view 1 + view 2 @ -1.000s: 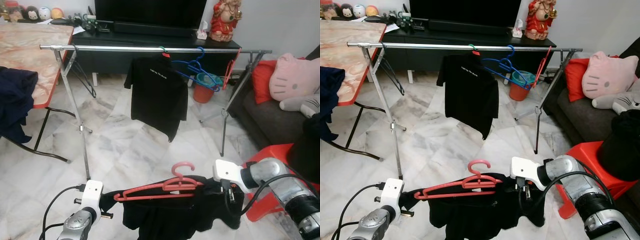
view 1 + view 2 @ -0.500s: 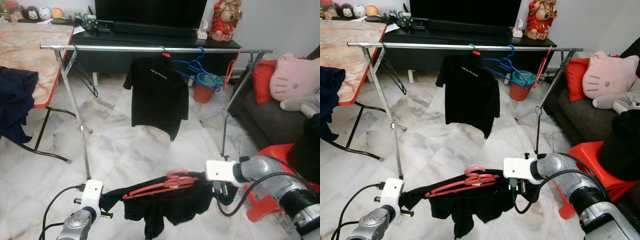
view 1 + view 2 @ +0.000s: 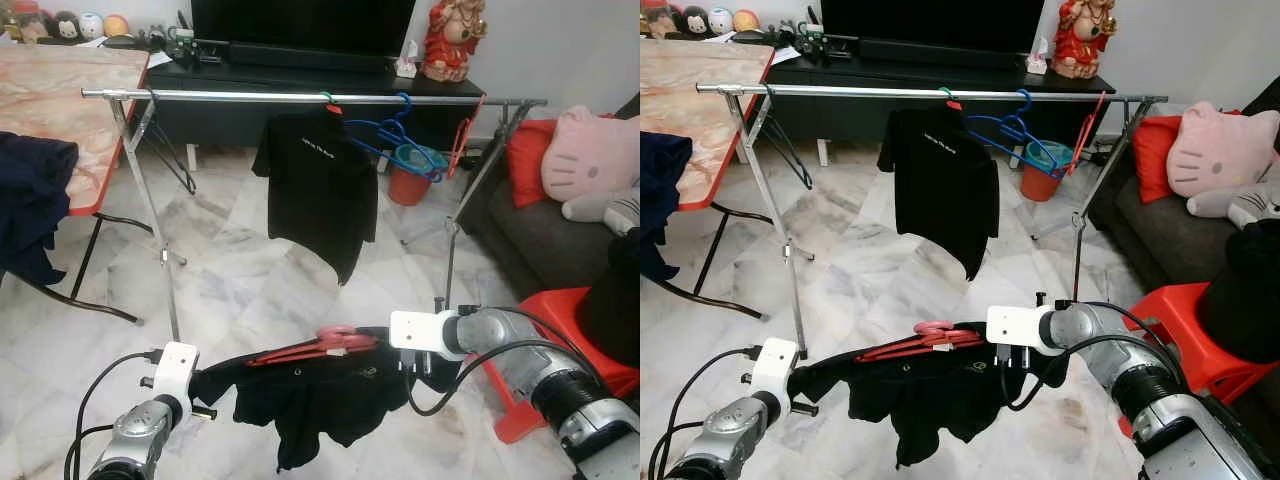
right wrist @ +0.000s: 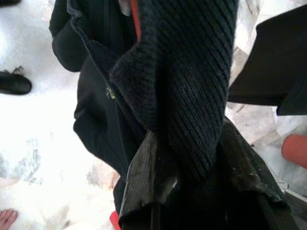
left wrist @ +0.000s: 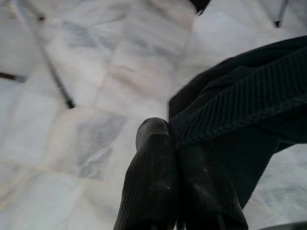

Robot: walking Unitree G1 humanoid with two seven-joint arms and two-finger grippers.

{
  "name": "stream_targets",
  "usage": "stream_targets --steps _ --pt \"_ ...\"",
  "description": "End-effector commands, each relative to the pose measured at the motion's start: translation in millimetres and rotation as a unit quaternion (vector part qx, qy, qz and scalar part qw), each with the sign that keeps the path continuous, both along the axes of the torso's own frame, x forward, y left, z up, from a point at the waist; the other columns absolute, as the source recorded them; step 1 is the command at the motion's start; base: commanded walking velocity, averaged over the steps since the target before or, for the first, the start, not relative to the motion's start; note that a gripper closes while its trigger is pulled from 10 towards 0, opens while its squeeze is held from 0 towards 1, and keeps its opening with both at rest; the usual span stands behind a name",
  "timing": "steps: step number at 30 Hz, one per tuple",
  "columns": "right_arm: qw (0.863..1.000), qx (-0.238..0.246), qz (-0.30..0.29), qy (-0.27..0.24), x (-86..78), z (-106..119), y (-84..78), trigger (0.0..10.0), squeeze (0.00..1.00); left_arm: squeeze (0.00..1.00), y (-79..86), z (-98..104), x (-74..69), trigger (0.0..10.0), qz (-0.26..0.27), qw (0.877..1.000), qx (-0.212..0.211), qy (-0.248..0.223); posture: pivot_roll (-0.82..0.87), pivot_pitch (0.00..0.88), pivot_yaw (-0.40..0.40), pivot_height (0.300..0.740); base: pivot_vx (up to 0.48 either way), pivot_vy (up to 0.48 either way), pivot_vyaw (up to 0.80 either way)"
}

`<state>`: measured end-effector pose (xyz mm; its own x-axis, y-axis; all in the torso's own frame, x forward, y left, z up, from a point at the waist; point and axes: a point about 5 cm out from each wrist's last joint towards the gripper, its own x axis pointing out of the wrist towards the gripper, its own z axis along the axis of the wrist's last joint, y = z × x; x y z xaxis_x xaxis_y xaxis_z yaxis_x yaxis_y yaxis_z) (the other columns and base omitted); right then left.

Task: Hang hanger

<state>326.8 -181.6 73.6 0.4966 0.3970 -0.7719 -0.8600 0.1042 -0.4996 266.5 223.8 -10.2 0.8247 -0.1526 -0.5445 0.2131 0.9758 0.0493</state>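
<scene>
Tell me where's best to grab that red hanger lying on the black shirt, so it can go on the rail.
Probably the neck of the red hanger, just under its hook, coming from above. It lies nearly flat, hook tipped toward the rack, atop the black shirt, which the left gripper and right gripper pinch at opposite ends.

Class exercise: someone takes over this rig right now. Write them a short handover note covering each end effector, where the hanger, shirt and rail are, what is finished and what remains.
Left end effector: shut on one end of the black shirt.
Right end effector: shut on the shirt's other end.
The shirt is stretched between them at low height, with the red hanger lying on top, hook tipped flat.
The clothes rail stands ahead across the marble floor; it already carries a hung black T-shirt and blue hangers.
Done: both ends of the shirt gripped.
Left: get the shirt onto the hanger, lift it, approach the rail, hook the hanger on a free stretch, release.
</scene>
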Motion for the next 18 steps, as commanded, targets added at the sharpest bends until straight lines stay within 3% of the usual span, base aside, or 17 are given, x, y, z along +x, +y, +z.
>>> stream_targets --steps 1,4,5,10,12,15,18 --pt "1.0 -0.019 -0.017 -0.01 2.7 4 -8.5 0.0 0.0 0.0 5.8 5 3.2 10.0 0.003 1.0 -0.005 -0.002 0.01 0.0 -0.147 0.74 0.0 0.0 0.0" --pt "0.999 -0.032 -0.018 -0.017 3.2 3 -4.8 0.0 0.0 0.0 -1.4 12 8.3 10.0 -0.021 0.999 -0.035 -0.013 0.01 0.0 -0.146 0.74 0.0 0.0 0.0" --pt "0.999 -0.035 -0.023 -0.025 4.5 3 0.0 0.0 0.0 0.0 -9.1 18 11.8 10.0 -0.053 0.997 -0.054 -0.022 0.01 0.0 -0.147 0.74 0.0 0.0 0.0" --pt "0.998 -0.037 -0.034 -0.042 7.1 3 13.9 0.0 0.0 0.0 -26.1 33 17.6 10.0 -0.125 0.989 -0.076 -0.038 0.02 0.0 -0.148 0.74 0.0 0.0 0.0" --pt "0.997 -0.029 -0.053 -0.057 9.6 6 24.4 0.0 0.0 0.0 -38.1 48 21.1 10.0 -0.166 0.98 -0.098 -0.052 0.01 0.0 -0.148 0.74 0.0 0.0 0.0" --pt "0.995 -0.026 -0.068 -0.062 10.6 5 28.8 0.0 0.0 0.0 -43.9 57 21.9 10.0 -0.184 0.975 -0.111 -0.06 0.01 0.0 -0.147 0.74 0.0 0.0 0.0" --pt "0.994 0.011 -0.096 -0.056 10.6 3 43.2 0.0 0.0 0.0 -56.4 74 25.1 10.0 -0.216 0.964 -0.135 -0.081 0.01 0.0 -0.145 0.74 0.0 0.0 0.0"
